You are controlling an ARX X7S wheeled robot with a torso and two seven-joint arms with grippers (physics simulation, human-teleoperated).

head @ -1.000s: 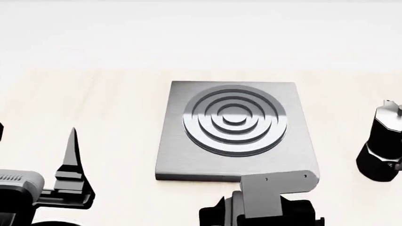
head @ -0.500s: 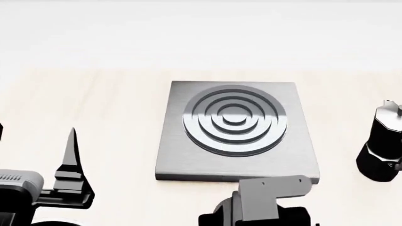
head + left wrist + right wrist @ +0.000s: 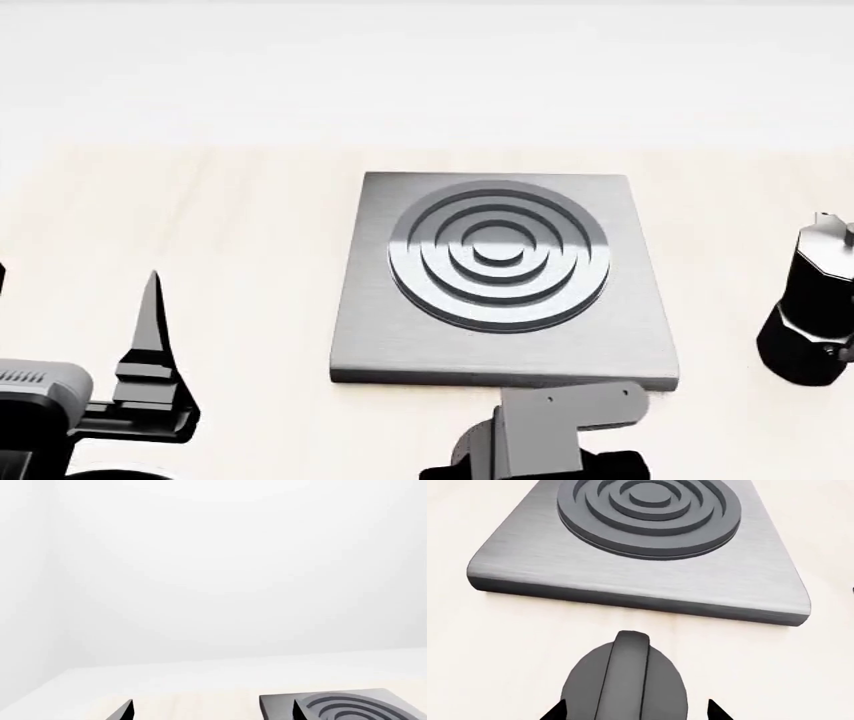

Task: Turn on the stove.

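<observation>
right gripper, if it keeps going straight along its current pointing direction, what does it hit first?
Most likely the knob: in the right wrist view it sits dead ahead between the fingertips of the right gripper, ridge upright. The stove slab lies beyond it. The gap to the knob is hard to judge.

We see the stove [image 3: 640, 575], a flat grey slab with ringed burner, beyond the right tool [image 3: 634, 711]; its ridged knob [image 3: 627, 680] sits between the tips.

A pale wooden desk [image 3: 200, 220] carries the grey stove [image 3: 627, 330] at its middle, a small black knob [image 3: 624, 680] on the desk just before the stove's near edge, and a black moka pot [image 3: 809, 310] toward the right edge.
</observation>
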